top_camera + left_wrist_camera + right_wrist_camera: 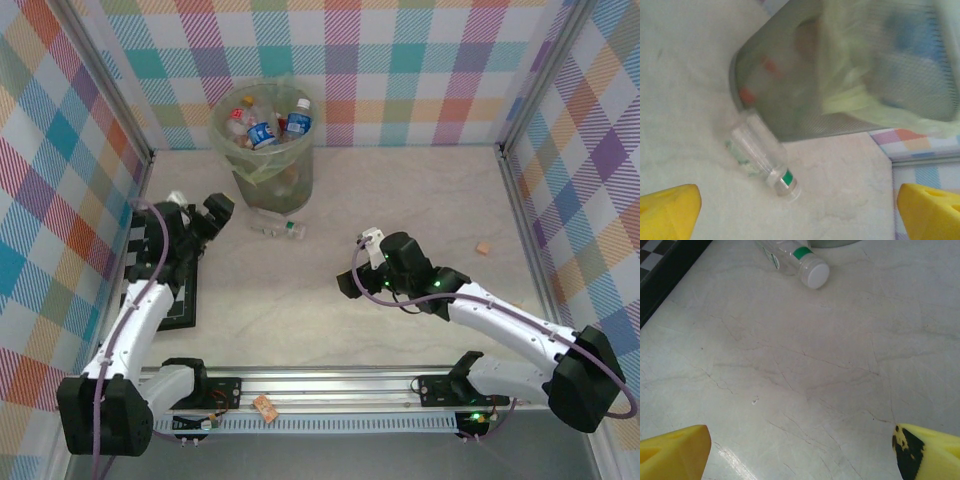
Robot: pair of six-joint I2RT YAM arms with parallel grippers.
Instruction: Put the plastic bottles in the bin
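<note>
- While most of the plastic bottles (264,130) sit inside the bin (292,178), one clear bottle (277,228) with a green band and a white cap (299,232) lies on its side on the bench (410,190), touching or just beside the foot of the bin.
- From above, its long axis runs roughly across the bench, parallel to the near edge. The base points toward the left arm and the cap toward the right arm.
- Left end effector (215,209): released, with its yellow fingertips (667,210) spread wide and nothing between them. It sits just beside the base end of the bottle. In the left wrist view the clear bottle (762,160) lies ahead and a little left of centre, slanted, its cap end nearer the camera and the bin (790,100) looming right behind it.
- Right end effector (355,262): also released and empty, over bare bench. In the right wrist view the clear bottle (790,257) sits at the far top edge, well apart, cap (814,275) turned toward the fingers.
- Judgement: the left arm looks nearer and better placed. Its open jaws would need to straddle the bottle across the slanted long axis, so a wrist turn seems called for, and the bin wall leaves little room on the far side.
</note>
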